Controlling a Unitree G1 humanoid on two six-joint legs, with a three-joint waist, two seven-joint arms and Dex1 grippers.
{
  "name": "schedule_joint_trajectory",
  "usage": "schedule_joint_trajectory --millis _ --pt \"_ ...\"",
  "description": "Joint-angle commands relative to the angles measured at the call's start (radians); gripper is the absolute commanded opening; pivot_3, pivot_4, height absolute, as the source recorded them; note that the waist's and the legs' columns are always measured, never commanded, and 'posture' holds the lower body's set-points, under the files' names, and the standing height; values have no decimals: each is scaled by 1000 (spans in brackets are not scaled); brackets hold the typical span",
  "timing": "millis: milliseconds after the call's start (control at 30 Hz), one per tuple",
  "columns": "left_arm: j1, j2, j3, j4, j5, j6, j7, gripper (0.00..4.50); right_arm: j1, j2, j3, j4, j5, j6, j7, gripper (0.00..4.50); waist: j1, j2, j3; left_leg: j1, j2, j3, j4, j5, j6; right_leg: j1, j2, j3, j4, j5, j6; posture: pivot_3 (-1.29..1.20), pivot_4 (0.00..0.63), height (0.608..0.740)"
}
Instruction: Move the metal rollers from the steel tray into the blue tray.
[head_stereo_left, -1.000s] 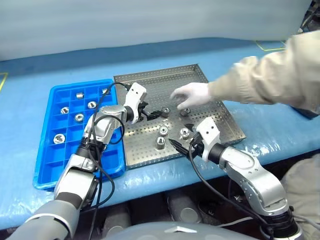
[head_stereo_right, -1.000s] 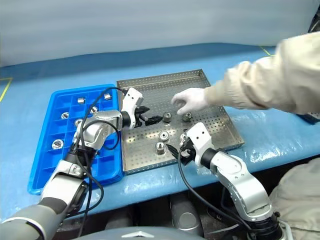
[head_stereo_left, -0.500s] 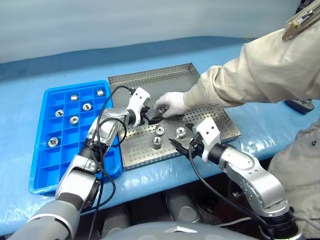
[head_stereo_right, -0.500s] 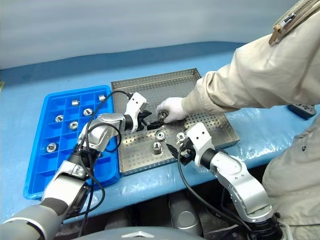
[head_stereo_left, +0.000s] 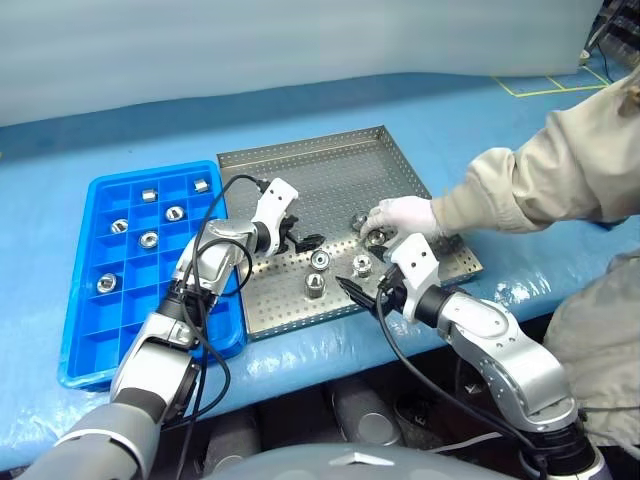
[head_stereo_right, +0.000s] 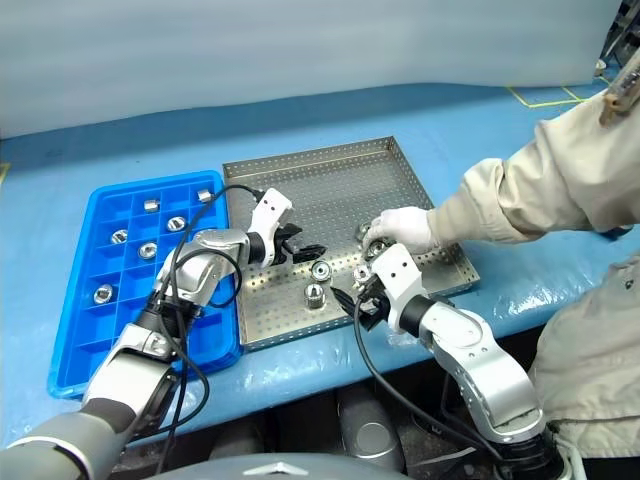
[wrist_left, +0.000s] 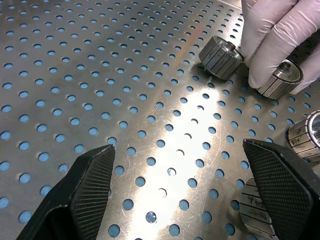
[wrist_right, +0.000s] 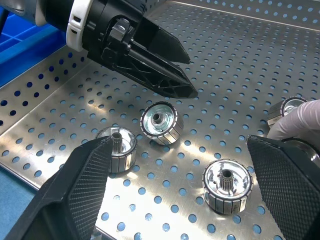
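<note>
Rollers regrouped – gloved hand has shifted right, mid-tray; both grippers, left and right, idle with jaws spread, empty.

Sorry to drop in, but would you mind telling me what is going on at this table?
A humanoid robot is idle at a steel tray of metal rollers and a blue tray, where six already sit. Both the left gripper and the right gripper hover open and empty over the steel tray. A person's gloved hand is touching rollers on that tray's right side.
</note>
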Motion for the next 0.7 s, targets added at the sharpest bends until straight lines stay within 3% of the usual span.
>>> schedule_joint_trajectory --millis 33,400,700 --pt "-6 5 13 -46 1 -12 -9 4450 -17 1 -5 -23 1 -8 3 4500 0 0 0 0 0 0 0 0 0 0 0 0 0 0 0 -238 150 740" --pt "-15 14 12 -56 6 -19 -23 4450 -18 2 -6 -28 3 -6 1 4500 0 0 0 0 0 0 0 0 0 0 0 0 0 0 0 -237 150 740" --pt "-84 30 -45 -60 27 -131 -139 4450 11 -6 -31 -43 5 -3 -10 4500 0 0 0 0 0 0 0 0 0 0 0 0 0 0 0 -259 150 740"
